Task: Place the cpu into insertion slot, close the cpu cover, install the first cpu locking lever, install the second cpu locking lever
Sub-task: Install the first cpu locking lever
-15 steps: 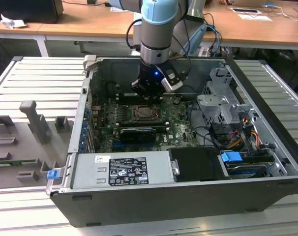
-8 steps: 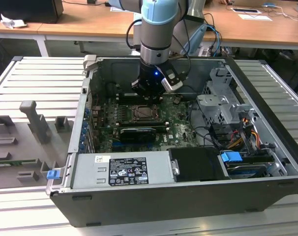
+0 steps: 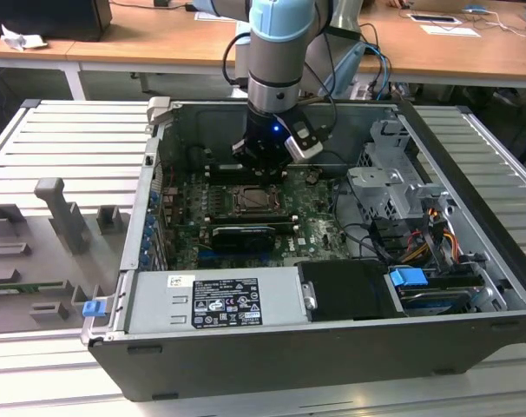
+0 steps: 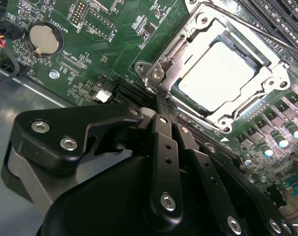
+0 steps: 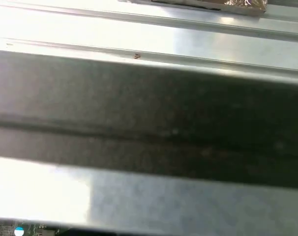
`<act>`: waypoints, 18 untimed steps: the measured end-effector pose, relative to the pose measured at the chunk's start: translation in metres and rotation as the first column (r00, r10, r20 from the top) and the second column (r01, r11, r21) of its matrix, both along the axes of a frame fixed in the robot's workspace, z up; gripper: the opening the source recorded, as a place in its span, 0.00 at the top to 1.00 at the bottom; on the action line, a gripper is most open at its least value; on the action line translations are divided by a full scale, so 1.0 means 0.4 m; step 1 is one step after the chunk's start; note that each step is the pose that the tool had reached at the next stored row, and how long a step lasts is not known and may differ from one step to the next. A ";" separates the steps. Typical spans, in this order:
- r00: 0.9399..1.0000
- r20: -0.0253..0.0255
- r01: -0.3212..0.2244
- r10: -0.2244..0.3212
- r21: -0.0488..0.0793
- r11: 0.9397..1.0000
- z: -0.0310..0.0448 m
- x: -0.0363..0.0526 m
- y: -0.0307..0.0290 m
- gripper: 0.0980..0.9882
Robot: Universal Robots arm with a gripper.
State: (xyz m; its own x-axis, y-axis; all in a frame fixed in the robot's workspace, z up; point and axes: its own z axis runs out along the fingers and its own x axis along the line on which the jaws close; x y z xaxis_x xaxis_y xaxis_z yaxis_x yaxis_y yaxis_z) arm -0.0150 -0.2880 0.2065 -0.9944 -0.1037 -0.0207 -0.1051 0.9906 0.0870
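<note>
Your claw is pressed together, holding nothing, tips just beside the cpu cover, which lies flat over the cpu.

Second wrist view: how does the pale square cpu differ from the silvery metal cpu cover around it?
The pale silver-beige square cpu is a solid, matte, plain flat plate; the thin silvery metal cpu cover is a shiny frame with a cut-out centre. The cpu sits inside, showing through the opening; the cpu cover lies closed down around its edges and is the wider of the two. Both are square, metal and lie flat on the green circuit board.
</note>
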 end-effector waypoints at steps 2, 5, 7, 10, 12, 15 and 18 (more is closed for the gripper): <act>1.000 0.000 0.000 0.000 0.000 1.000 0.009 0.000 0.000 0.99; 1.000 0.000 0.000 0.000 0.000 1.000 0.009 0.000 -0.002 0.99; 1.000 0.000 0.000 0.000 0.000 1.000 0.009 0.000 -0.003 0.99; 1.000 0.000 0.000 0.000 0.000 1.000 0.009 0.000 -0.006 0.99; 1.000 0.000 0.000 0.000 0.000 1.000 0.009 0.000 -0.009 0.99; 1.000 0.000 0.000 0.000 0.000 1.000 0.009 0.000 -0.014 0.99; 1.000 0.000 0.000 0.000 0.000 1.000 0.009 0.000 -0.015 0.99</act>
